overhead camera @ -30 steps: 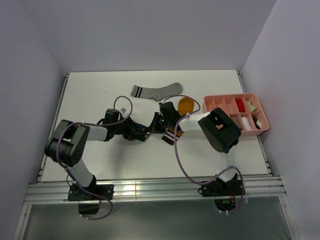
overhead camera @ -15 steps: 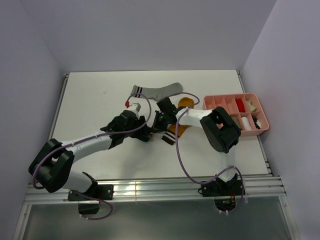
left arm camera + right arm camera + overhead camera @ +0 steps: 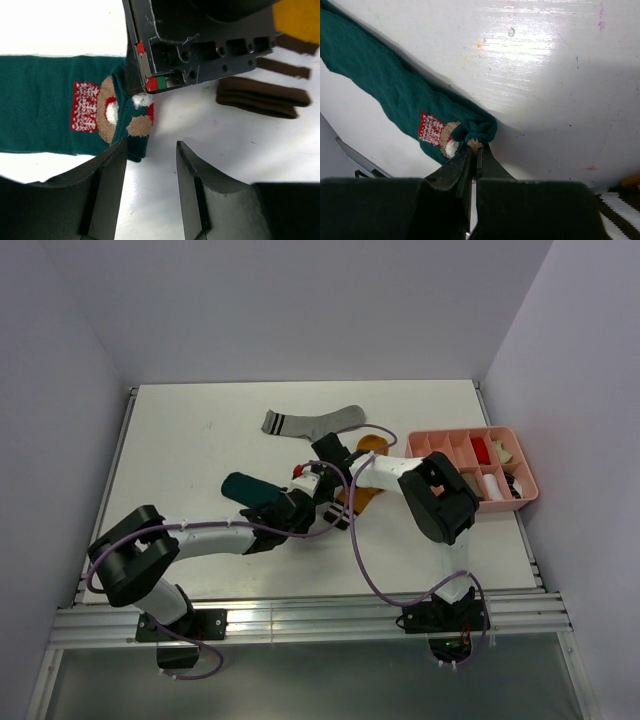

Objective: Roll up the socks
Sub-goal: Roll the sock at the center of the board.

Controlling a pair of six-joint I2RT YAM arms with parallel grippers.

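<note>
Teal sock [image 3: 385, 82], red-white cartoon print, edge bunched in right jaws

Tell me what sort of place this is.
Probably a robot test cell: a white table boxed in by plain walls, two arms bolted to a rail at its near edge, and a pink divided tray.

A teal sock [image 3: 245, 486] lies outstretched, grey sock [image 3: 312, 422] behind, mustard sock [image 3: 372, 448] beside.

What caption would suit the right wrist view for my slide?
The right fingers pinch the curled end of the dark teal sock on the table.
</note>
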